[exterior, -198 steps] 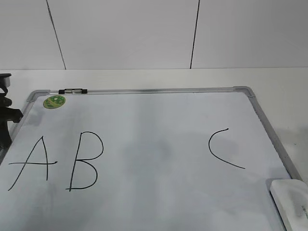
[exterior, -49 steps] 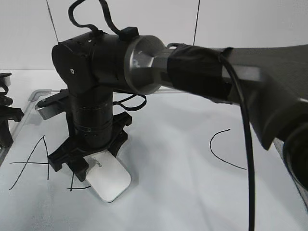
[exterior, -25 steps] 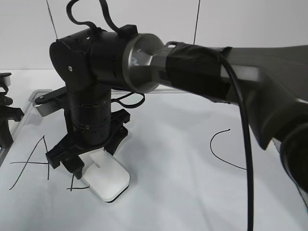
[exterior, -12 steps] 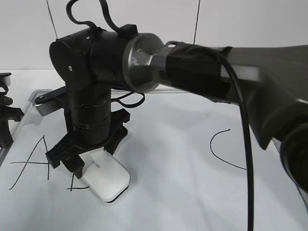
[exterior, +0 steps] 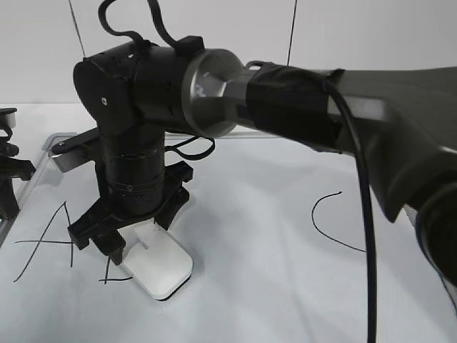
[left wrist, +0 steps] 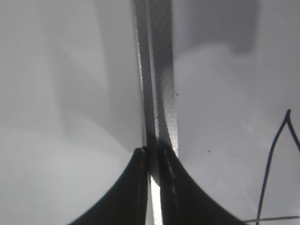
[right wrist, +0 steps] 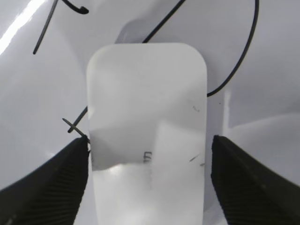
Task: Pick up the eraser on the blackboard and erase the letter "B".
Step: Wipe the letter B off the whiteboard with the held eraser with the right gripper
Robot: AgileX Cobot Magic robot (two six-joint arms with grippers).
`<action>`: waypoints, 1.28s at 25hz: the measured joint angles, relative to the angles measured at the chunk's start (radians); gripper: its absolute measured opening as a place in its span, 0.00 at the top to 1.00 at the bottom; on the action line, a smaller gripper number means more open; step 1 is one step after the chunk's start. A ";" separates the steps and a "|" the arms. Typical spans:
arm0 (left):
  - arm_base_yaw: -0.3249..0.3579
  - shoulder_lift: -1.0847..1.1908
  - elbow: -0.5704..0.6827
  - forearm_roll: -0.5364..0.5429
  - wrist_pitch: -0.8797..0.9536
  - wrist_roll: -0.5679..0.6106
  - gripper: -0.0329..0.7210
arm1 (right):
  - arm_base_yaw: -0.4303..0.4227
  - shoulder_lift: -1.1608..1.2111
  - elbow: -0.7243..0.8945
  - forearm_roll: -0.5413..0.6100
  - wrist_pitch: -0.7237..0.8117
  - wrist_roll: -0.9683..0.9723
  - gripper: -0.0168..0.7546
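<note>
The white eraser [exterior: 164,268] lies flat on the whiteboard [exterior: 250,214], over the letter "B" [exterior: 118,277]. Only the B's lower-left stroke shows beside it. My right gripper [exterior: 139,232] reaches across from the right and stands upright over the eraser, still wide open. In the right wrist view the eraser [right wrist: 147,126] fills the space between the fingers [right wrist: 61,187] of that gripper [right wrist: 150,143], and the B's curved strokes [right wrist: 243,56] show beyond it. My left gripper [left wrist: 151,152] is shut and empty over the board's metal frame [left wrist: 161,70].
The letter "A" [exterior: 50,239] is just left of the eraser, and the "C" [exterior: 328,221] is at the right. The right arm [exterior: 321,107] spans the view above the board. The left arm [exterior: 8,171] stands at the board's left edge. A white wall is behind.
The right arm brought the eraser from the board's near right corner onto the B. Nothing has moved in the last half second.
</note>
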 joint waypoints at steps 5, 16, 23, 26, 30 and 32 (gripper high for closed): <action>0.000 0.000 0.000 0.000 0.000 0.000 0.93 | 0.000 0.000 0.000 0.000 0.000 0.000 0.14; 0.000 0.000 0.000 -0.001 0.000 0.000 0.93 | 0.000 0.015 0.000 -0.001 0.000 0.000 0.17; 0.000 0.000 0.000 -0.002 0.000 0.000 0.93 | 0.000 0.018 0.000 0.007 0.000 0.000 0.19; 0.000 0.000 0.000 -0.002 0.000 0.000 0.93 | 0.000 0.030 0.000 0.009 0.000 0.000 0.19; 0.000 0.000 0.000 -0.002 0.000 0.000 0.93 | 0.000 0.036 0.000 0.009 0.000 0.000 0.20; 0.000 0.000 0.000 -0.002 0.000 0.000 0.93 | 0.000 0.036 0.000 0.009 0.000 0.000 0.21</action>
